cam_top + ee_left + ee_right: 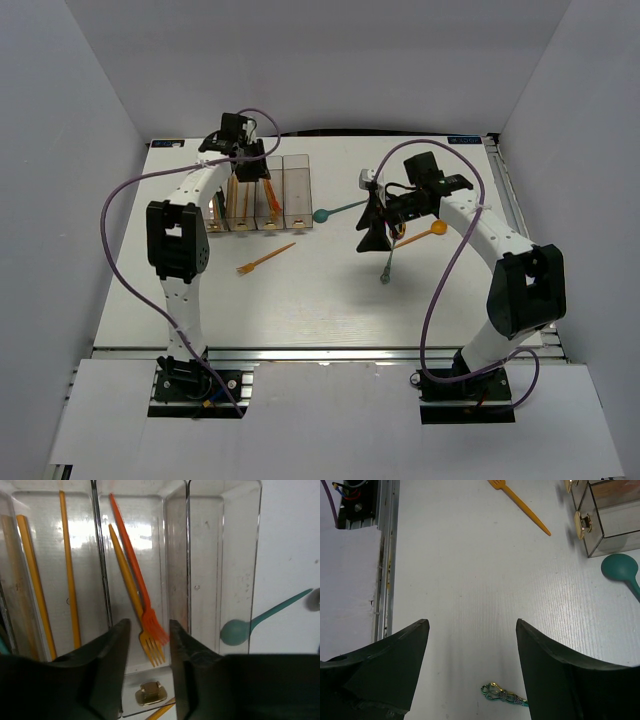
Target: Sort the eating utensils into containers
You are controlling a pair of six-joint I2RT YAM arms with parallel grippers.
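Note:
Four joined clear bins (297, 190) stand at the back left. My left gripper (251, 162) hovers over them, open and empty (149, 626). Below it, a red-orange fork (134, 560) and a yellow-orange fork (127, 577) lie in the third bin (175, 540). Orange utensils (67, 565) lie in the bins to its left, and the rightmost bin (225, 545) looks empty. My right gripper (375, 230) is open (472, 622) above a metallic spoon (388, 264), whose ornate handle end (502, 696) shows between the fingers. An orange fork (265, 258), a teal spoon (335, 211) and an orange spoon (425, 232) lie on the table.
White walls enclose the table on three sides. A metal rail (320, 352) runs along the near edge. Purple cables (115, 200) loop beside both arms. Brass latches (583, 522) stick out at the bins' near ends. The right wrist view also shows the orange fork (520, 501) and the teal spoon bowl (619, 567).

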